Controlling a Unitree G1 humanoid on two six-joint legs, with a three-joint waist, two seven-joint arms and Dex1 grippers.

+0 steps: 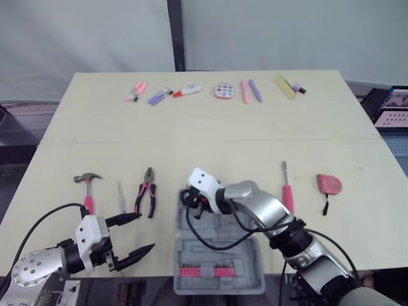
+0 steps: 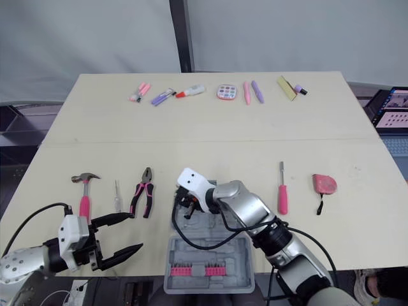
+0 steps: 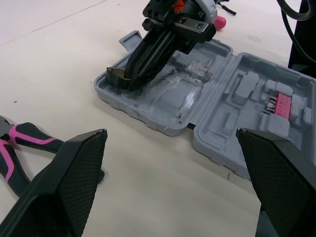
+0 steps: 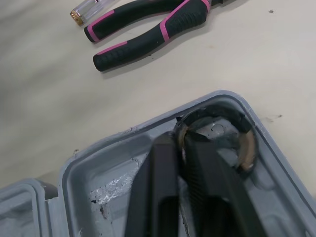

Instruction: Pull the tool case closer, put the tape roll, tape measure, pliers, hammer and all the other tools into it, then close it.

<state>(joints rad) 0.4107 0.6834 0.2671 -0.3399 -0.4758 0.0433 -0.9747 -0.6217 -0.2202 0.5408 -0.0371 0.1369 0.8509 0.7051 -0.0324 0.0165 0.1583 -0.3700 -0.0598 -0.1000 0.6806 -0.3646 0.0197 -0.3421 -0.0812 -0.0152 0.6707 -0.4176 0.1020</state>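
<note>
The grey tool case (image 1: 220, 255) lies open at the table's front centre, with pink bits in its near half. A black tape roll (image 4: 247, 148) sits in the case's far-left corner, and my right gripper (image 1: 191, 205) is shut on its rim. My left gripper (image 1: 143, 233) hovers open at the front left, just left of the case, with nothing between its fingers. Left of the case lie the pink-handled pliers (image 1: 146, 191), a small clear screwdriver (image 1: 120, 196) and a hammer (image 1: 87, 188). To the right lie a pink screwdriver (image 1: 287, 191) and a red tape measure (image 1: 329, 184).
A row of pens, markers and a small round palette (image 1: 224, 91) lies along the table's far side. A laptop (image 1: 392, 105) stands off the table's right edge. Bare tabletop spans the middle between that row and the tools.
</note>
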